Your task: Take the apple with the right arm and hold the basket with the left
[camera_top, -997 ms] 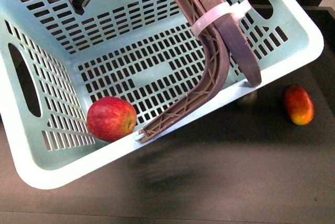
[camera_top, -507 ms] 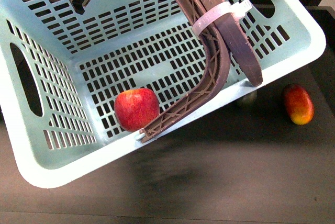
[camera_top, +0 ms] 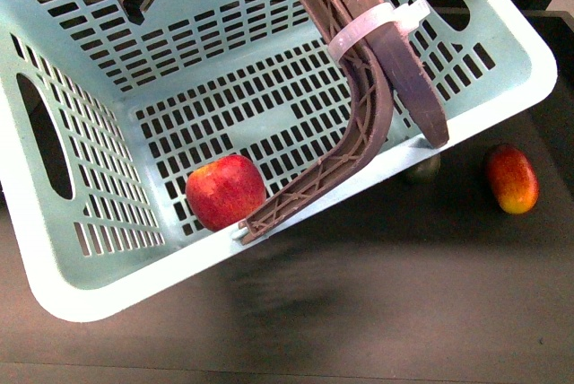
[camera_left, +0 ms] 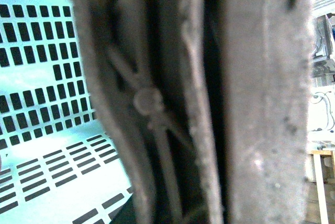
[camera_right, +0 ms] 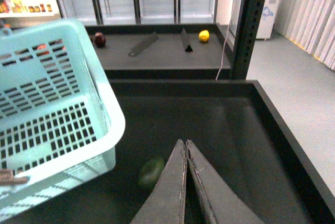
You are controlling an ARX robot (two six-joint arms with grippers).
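Left gripper (camera_left: 172, 98) clamps the basket (camera_top: 81, 267) by its rim — apple (camera_top: 225, 191) lies inside, well below those fingers. Hold the tilt steady so it settles; right gripper (camera_right: 186, 150) — pinched shut and empty — hangs well clear.

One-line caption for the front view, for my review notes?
Apple lies inside the mint-green basket beside the brown gripper finger; an elongated fruit sits outside.

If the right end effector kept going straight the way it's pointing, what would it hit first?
Probably the bare black table, though depth is hard to judge. The right end effector is shut and aims past the green fruit beside it, and the basket sits off to one side.
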